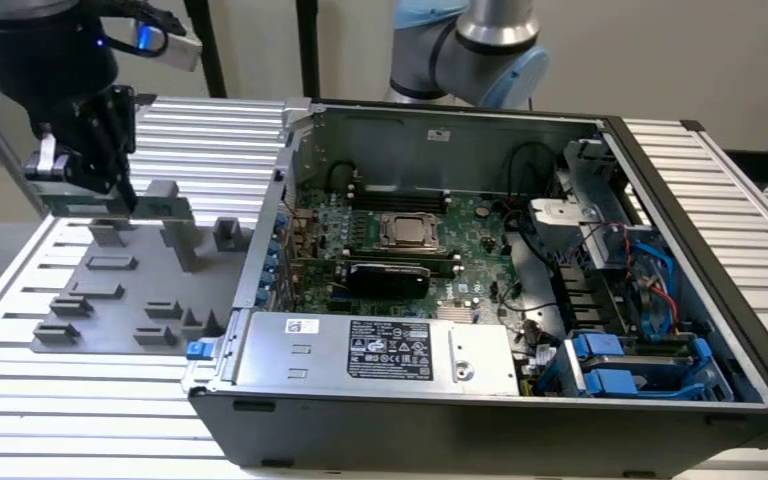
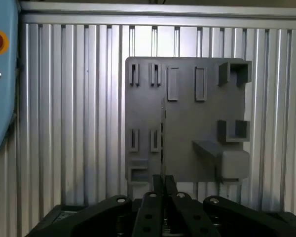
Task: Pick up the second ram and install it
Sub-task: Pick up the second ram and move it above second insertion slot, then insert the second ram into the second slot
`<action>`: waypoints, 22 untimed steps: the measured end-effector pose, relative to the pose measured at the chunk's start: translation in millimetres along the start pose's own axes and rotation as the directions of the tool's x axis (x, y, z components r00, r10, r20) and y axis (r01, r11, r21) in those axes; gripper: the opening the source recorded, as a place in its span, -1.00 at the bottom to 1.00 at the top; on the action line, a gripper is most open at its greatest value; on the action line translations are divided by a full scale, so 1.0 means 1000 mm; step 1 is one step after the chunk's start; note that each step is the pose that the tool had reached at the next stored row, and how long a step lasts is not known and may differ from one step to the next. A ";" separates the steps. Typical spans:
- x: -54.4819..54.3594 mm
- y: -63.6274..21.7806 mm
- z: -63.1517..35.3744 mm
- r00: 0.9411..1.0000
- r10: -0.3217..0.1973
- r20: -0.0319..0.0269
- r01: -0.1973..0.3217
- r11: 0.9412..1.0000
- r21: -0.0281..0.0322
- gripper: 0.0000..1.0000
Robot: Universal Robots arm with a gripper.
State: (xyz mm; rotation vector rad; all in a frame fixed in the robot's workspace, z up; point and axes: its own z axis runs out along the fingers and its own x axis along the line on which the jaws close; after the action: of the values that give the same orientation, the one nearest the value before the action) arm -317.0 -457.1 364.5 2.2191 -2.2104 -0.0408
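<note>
My gripper (image 1: 84, 185) hangs at the exterior view's left, above the grey fixture plate (image 1: 117, 290). It is shut on the second ram (image 1: 137, 207), a thin green stick held level and lifted off the plate's blocks. In the wrist view the ram (image 2: 162, 133) is seen edge-on as a thin dark line running out from between the closed fingers, with my gripper (image 2: 163, 190) over the fixture plate (image 2: 187, 123). The open computer case (image 1: 704, 250) lies to the exterior view's right, with the silver processor square (image 1: 408, 232) on its green motherboard.
Dark memory slots (image 1: 398, 188) run behind the processor. A black expansion card (image 1: 384, 272) and the power supply (image 1: 371, 350) sit in front of it. Cables and blue drive bays (image 1: 624, 360) fill the case's right side. A blue pendant with a red button (image 2: 0, 74) lies beside the plate.
</note>
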 end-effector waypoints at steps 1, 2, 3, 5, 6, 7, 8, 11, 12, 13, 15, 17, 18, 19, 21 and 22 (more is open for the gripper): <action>0.000 -0.0044 -0.0046 1.000 0.000 0.001 0.000 1.000 0.000 -1.00; 0.000 -0.0089 -0.0093 1.000 0.000 0.001 0.000 1.000 0.000 -1.00; 0.000 -0.0130 -0.0136 1.000 0.000 0.002 0.000 1.000 0.000 -1.00; 0.000 -0.0222 -0.0233 1.000 0.000 0.003 0.000 1.000 -0.001 -1.00; 0.000 -0.0266 -0.0279 1.000 0.000 0.003 0.000 1.000 -0.001 -1.00; 0.000 -0.0310 -0.0326 1.000 0.000 0.004 0.000 1.000 -0.001 -1.00; 0.000 -0.0353 -0.0371 1.000 0.000 0.004 0.000 1.000 -0.001 -1.00; 0.000 -0.0486 -0.0480 1.000 0.000 0.005 0.000 1.000 -0.003 -1.00; 0.000 -0.0532 -0.0498 1.000 0.000 0.005 0.000 1.000 -0.003 -1.00; 0.000 -0.0578 -0.0511 1.000 0.000 0.005 0.000 1.000 -0.003 -1.00; 0.000 -0.0666 -0.0519 1.000 0.000 0.005 0.000 1.000 -0.003 -1.00; 0.000 -0.0760 -0.0522 1.000 0.000 0.005 0.000 1.000 -0.003 -1.00; 0.000 -0.0805 -0.0523 1.000 0.000 0.005 0.000 1.000 -0.003 -1.00; 0.000 -0.0850 -0.0523 1.000 0.000 0.005 0.000 1.000 -0.003 -1.00; -0.001 -0.0940 -0.0525 1.000 0.000 0.005 0.000 1.000 -0.003 -1.00; -0.001 -0.0985 -0.0525 1.000 0.000 0.005 0.000 1.000 -0.003 -1.00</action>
State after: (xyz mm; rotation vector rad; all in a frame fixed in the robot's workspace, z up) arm -217.3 -456.7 414.6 2.2202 -2.2113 -0.0501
